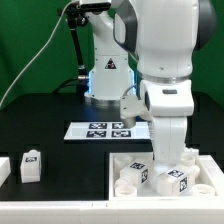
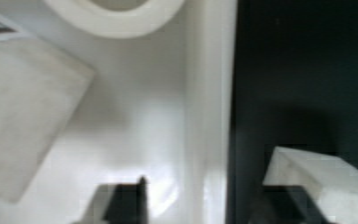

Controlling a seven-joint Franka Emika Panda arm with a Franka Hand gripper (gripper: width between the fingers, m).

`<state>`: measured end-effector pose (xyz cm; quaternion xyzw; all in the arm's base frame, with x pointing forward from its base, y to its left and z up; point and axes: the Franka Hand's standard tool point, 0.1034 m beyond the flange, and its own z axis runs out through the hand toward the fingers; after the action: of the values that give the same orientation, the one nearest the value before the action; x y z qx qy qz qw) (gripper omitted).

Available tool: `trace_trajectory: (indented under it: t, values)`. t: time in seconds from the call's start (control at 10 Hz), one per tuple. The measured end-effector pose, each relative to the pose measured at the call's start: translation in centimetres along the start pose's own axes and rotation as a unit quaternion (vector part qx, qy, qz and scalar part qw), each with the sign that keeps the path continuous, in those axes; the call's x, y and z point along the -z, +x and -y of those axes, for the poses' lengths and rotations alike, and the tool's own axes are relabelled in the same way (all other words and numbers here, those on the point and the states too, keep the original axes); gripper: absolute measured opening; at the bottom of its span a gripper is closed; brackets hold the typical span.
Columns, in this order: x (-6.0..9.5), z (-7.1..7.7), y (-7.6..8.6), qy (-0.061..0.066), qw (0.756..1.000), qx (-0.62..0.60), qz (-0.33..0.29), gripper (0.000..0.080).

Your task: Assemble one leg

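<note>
My gripper (image 1: 166, 157) reaches down into the large white tray (image 1: 205, 165) at the exterior view's lower right. Two legs with tags, one (image 1: 140, 172) and another (image 1: 179, 181), lie in the tray just in front of it. Another leg (image 1: 31, 165) lies on the black table at the exterior view's left. In the wrist view my gripper (image 2: 208, 206) is open, with its dark fingers (image 2: 123, 203) on either side of the tray's upright wall (image 2: 211, 110) and not touching it. A round socket (image 2: 114, 14) shows on the tray floor. A white block (image 2: 329, 172) lies beyond the wall; I cannot tell what it is.
The marker board (image 1: 104, 129) lies on the table behind the tray, before the robot base (image 1: 106, 75). A further white part (image 1: 3, 170) sits at the exterior view's left edge. White round pieces (image 1: 128, 183) stand in the tray's near corner.
</note>
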<state>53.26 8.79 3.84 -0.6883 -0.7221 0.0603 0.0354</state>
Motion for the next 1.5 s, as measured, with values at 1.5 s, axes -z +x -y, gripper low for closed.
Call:
trace_trajectory:
  t: [1.5]
  values:
    - [5.6,-3.4,-15.1,-0.053,0.894,-0.444,-0.010,0.0649]
